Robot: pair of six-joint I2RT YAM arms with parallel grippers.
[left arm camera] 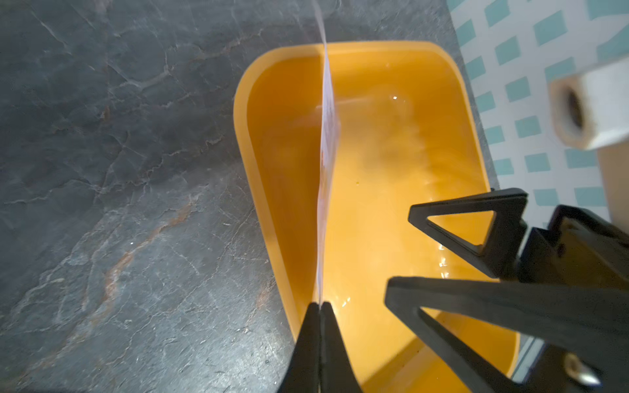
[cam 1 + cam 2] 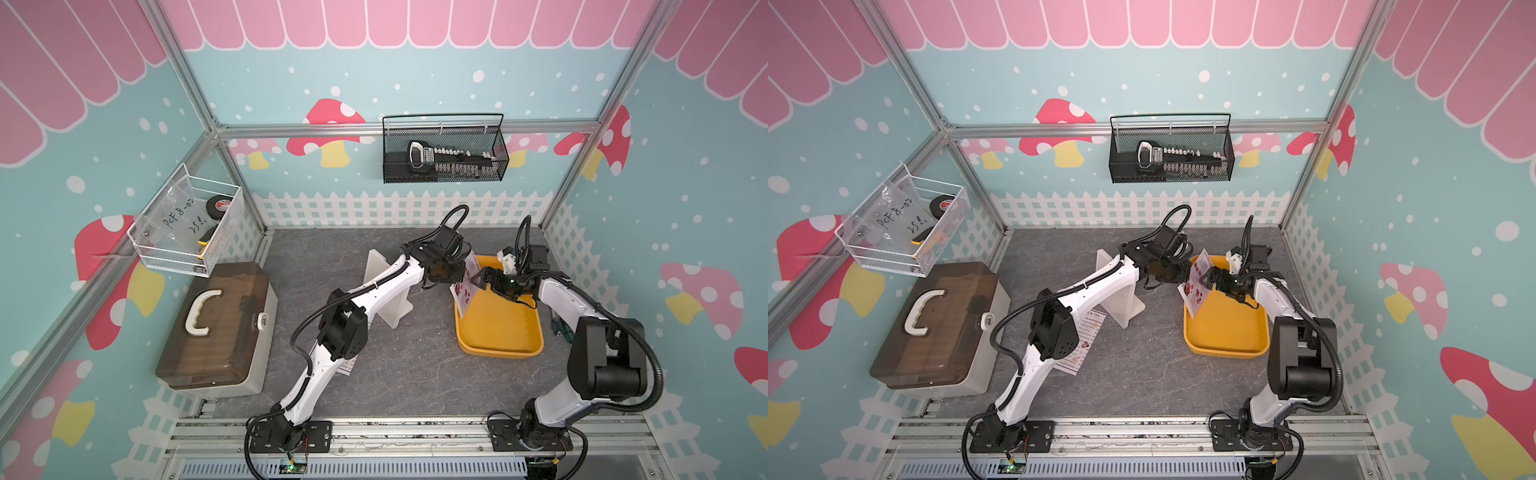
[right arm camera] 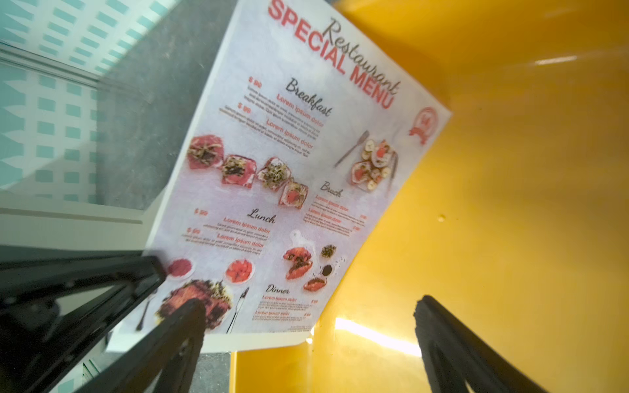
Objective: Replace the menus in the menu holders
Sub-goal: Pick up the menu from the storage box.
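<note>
SPECIAL MENU sheet (image 3: 289, 170) pinched in left claw (image 1: 320, 306) over yellow tray (image 1: 391, 221), right claw (image 3: 308, 301) spread wide, just beside the sheet

Grey, stone-patterned bench (image 2: 415, 374). Resting directly on it, 4 items: brown-lidded case (image 2: 216, 328) at left; white menu holder (image 2: 379, 266) mid-bench, upright; menu sheet (image 2: 1086, 343) lying flat nearby, partly hidden; yellow tray (image 2: 498, 332) at right.
</note>
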